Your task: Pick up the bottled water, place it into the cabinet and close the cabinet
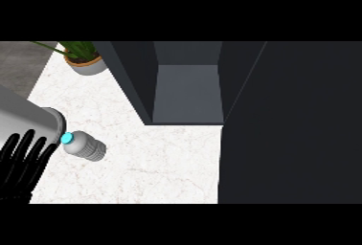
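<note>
From the head view, the left hand [22,165] showed at the lower left edge, its black fingers [32,143] straight and spread apart, holding nothing; the bottled water [83,145] stood on the white worktop [163,162] just beside the fingertips, to their right, blue cap up; the open cabinet [187,91] stood farther right and up; a potted plant [84,58] sat well above the fingers.

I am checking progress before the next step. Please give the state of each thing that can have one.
bottled water: on the counter, cap on, not held
cabinet: open, nothing visible inside
cabinet door: swung open
left hand: open, beside the bottle
</note>
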